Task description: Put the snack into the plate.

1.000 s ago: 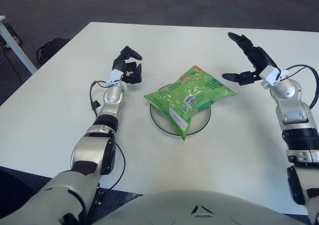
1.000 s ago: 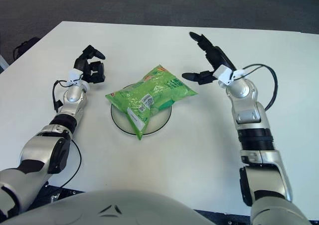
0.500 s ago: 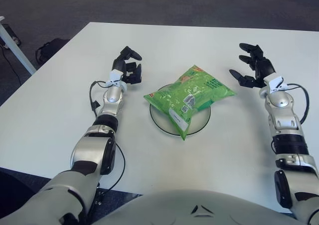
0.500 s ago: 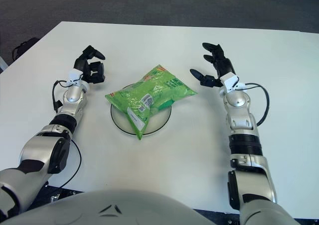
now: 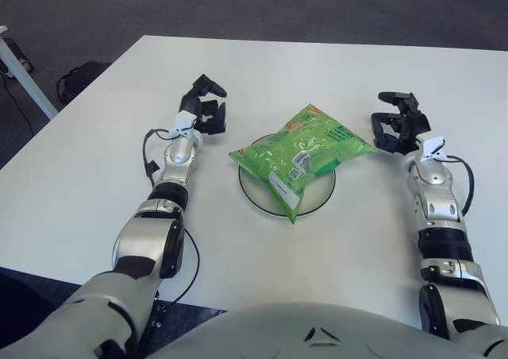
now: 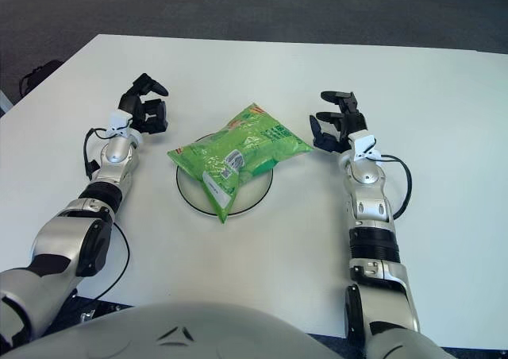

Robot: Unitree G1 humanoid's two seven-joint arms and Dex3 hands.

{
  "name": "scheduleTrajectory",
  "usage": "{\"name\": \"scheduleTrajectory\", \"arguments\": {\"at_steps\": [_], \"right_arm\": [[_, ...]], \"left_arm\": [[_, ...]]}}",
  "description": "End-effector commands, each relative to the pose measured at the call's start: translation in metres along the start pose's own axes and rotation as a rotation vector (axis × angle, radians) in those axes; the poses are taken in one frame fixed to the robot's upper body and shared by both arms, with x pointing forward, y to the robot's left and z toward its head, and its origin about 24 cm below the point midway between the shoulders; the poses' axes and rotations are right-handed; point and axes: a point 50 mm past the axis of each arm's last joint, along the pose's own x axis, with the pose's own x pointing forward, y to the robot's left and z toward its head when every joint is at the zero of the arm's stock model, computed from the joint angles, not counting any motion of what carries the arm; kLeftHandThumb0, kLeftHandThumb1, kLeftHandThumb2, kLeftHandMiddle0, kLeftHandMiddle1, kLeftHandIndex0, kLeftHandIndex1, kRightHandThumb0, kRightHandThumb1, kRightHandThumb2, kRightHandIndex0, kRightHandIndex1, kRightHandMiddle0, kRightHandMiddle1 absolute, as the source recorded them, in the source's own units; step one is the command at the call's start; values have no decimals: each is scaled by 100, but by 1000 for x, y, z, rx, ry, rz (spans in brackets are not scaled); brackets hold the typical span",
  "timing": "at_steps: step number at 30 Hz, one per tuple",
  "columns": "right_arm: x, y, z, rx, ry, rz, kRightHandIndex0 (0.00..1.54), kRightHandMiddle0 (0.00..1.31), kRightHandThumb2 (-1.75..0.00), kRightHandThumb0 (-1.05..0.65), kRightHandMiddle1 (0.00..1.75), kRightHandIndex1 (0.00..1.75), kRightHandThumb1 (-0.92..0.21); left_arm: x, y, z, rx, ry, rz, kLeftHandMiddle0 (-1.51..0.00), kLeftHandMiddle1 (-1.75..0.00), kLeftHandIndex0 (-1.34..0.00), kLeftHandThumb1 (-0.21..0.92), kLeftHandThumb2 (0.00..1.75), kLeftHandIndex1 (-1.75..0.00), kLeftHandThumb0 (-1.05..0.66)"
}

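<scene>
Snack [image 5: 305, 148] lies on plate [image 5: 317, 199], beside the right hand [image 5: 399, 127], empty, fingers curled

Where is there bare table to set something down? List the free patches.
Free: the table beyond the green snack bag, between left hand and right hand; also the near strip before the plate. Crowded: the centre.
</scene>
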Motion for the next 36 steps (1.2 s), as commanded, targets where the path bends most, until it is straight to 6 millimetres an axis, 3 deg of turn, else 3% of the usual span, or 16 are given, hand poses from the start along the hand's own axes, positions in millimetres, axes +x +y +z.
{"name": "scheduleTrajectory", "arguments": {"at_steps": [1, 3, 6, 8, 11, 19, 36], "right_arm": [[-4, 0, -6, 67, 36, -37, 31, 0, -79, 15, 147, 153, -69], [-5, 1, -7, 80, 45, -44, 32, 1, -70, 25, 150, 159, -75], [-8, 2, -11, 101, 69, -59, 34, 2, -73, 32, 156, 166, -73], [-10, 3, -15, 113, 86, -70, 36, 9, -83, 13, 167, 169, -69], [-13, 3, -19, 122, 104, -78, 38, 16, -89, 4, 172, 168, -66], [-16, 4, -29, 156, 137, -108, 38, 31, -89, 0, 174, 157, -62], [-19, 4, -54, 193, 216, -115, 49, 40, -96, -1, 175, 145, -54]], "left_arm": [[-37, -8, -42, -41, 202, -21, -125, -175, -51, 45, 116, -175, -44], [-37, -8, -42, -46, 206, -23, -125, -175, -51, 44, 116, -175, -44], [-36, -7, -41, -59, 211, -22, -126, -175, -52, 44, 116, -175, -44], [-35, -7, -41, -69, 213, -22, -127, -175, -53, 42, 118, -175, -44], [-35, -7, -42, -74, 221, -23, -127, -175, -53, 42, 119, -175, -45], [-34, -7, -43, -73, 244, -26, -126, -175, -53, 42, 119, -175, -45], [-35, -8, -45, -75, 262, -32, -125, -175, -53, 42, 119, -175, -45]]}}
